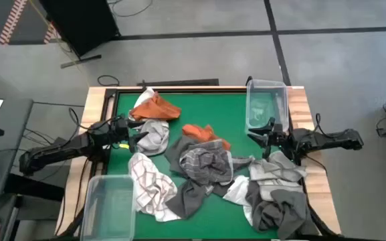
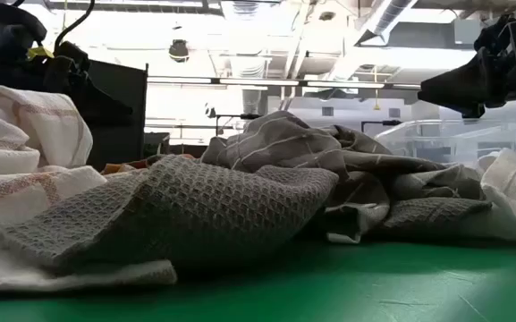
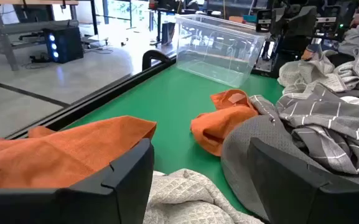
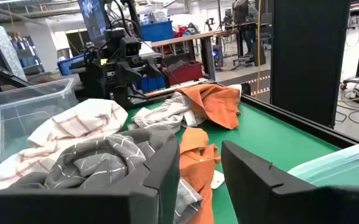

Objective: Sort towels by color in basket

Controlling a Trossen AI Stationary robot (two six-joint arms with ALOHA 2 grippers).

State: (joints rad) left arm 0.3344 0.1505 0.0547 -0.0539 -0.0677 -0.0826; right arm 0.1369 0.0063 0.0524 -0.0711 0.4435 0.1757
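Note:
Towels lie heaped on the green table. There is a rust-orange towel (image 1: 156, 107) at the far left and a second one (image 1: 206, 133) mid-table. A light grey towel (image 1: 152, 137), a dark grey checked towel (image 1: 206, 164) and a white towel with thin lines (image 1: 149, 187) lie nearby. A mixed grey and white pile (image 1: 273, 194) sits at the near right. My left gripper (image 1: 131, 130) is open beside the light grey towel (image 3: 185, 193), which shows between its fingers. My right gripper (image 1: 265, 137) is open, raised above the pile (image 2: 472, 80), with nothing between its fingers (image 4: 201, 155). My left gripper's open fingers (image 3: 123, 180) stand on either side of the light grey towel's left edge (image 3: 179, 186), coming level from the table's left. I cannot tell whether they touch it.
An empty clear plastic bin (image 1: 266, 104) stands at the far right corner, and another (image 1: 109, 204) at the near left corner. Bare green table (image 1: 213, 107) lies between the far orange towel and the right bin. A raised dark rim (image 3: 92, 102) runs along the table's edge.

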